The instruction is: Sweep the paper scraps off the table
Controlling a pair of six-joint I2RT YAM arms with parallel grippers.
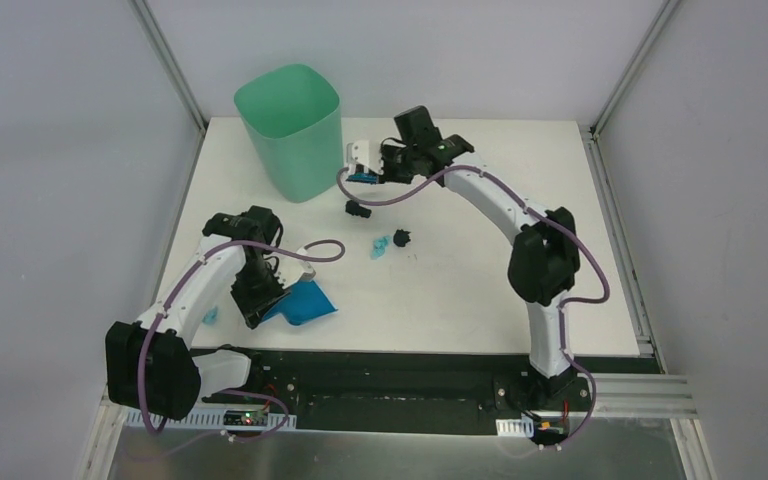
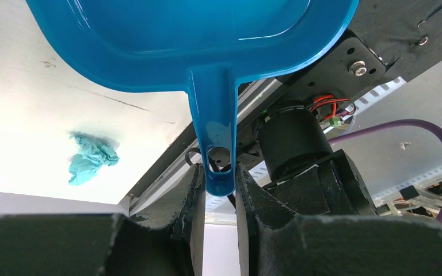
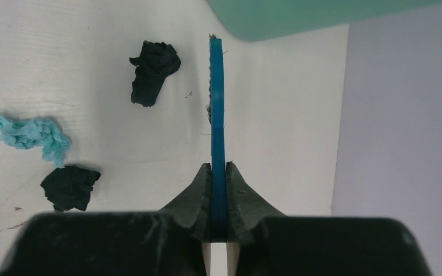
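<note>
The sweeping itself looks about to begin: both tools are in hand, but the paper scraps [image 1: 401, 238] lie loose on the table [image 1: 480, 290]. The left gripper [image 2: 218, 185] is clamped narrowly on the handle of the blue dustpan [image 2: 195, 34], which sits at the lower left of the top view, near the table's front edge. The right gripper [image 3: 218, 172] pinches the blue brush [image 3: 216, 98] edge-on at the upper middle of the top view, just beside the green bin [image 1: 290, 130]. In the right wrist view two black wads and a light blue one lie left of the brush; from above they sit mid-table, between brush and dustpan. Another light blue scrap [image 2: 92, 158] lies at the table's far left. As I judge it, the next move calls for setting the bristles down behind the wad nearest the bin and drawing the scraps toward the dustpan, its lip flat on the table.
</note>
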